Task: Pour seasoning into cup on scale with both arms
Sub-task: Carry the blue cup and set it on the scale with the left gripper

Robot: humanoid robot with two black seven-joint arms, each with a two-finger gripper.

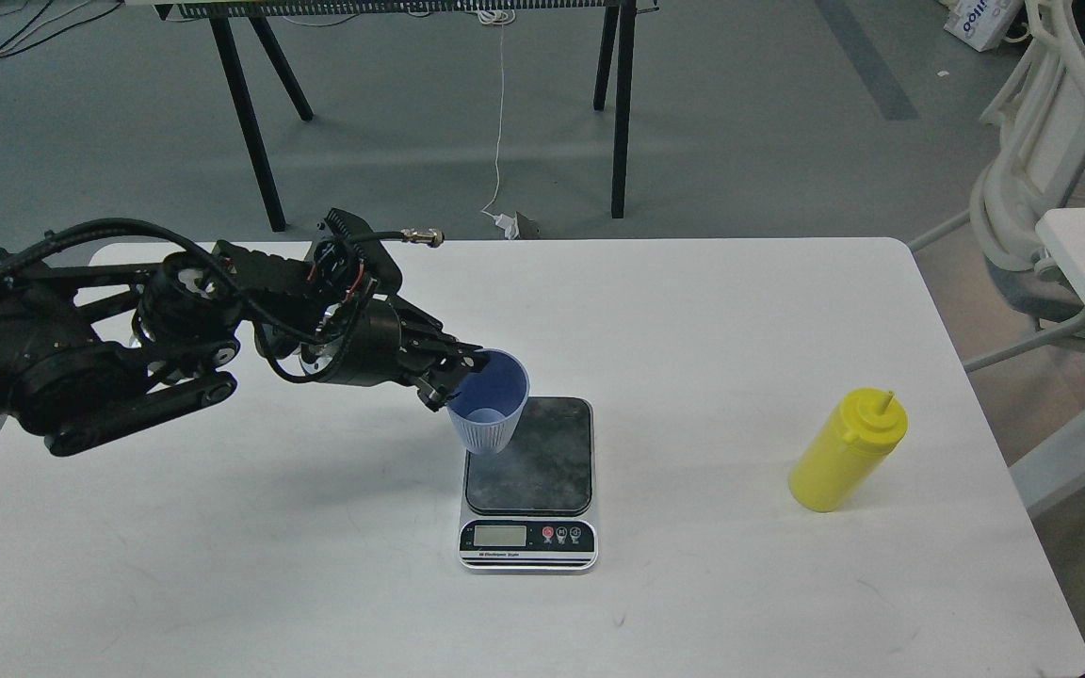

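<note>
Only the black left arm with its bundled cables shows, reaching in from the left edge; the right arm is out of view. The left arm's black claw-like gripper (461, 374) hides the far-left rim of the small pale blue ribbed plastic cup (490, 403), its fingers closed on that rim, one inside and one outside. The cup tilts slightly over the rear-left corner of the flat digital kitchen scale (529, 482) with a dark mottled plate; whether its base touches the plate is unclear. The LCD reading is too small to read. The bright yellow plastic squeeze bottle (846, 451) stands well apart to the right on the white rounded table (712, 320), near the right edge, with open tabletop between it and the scale.
</note>
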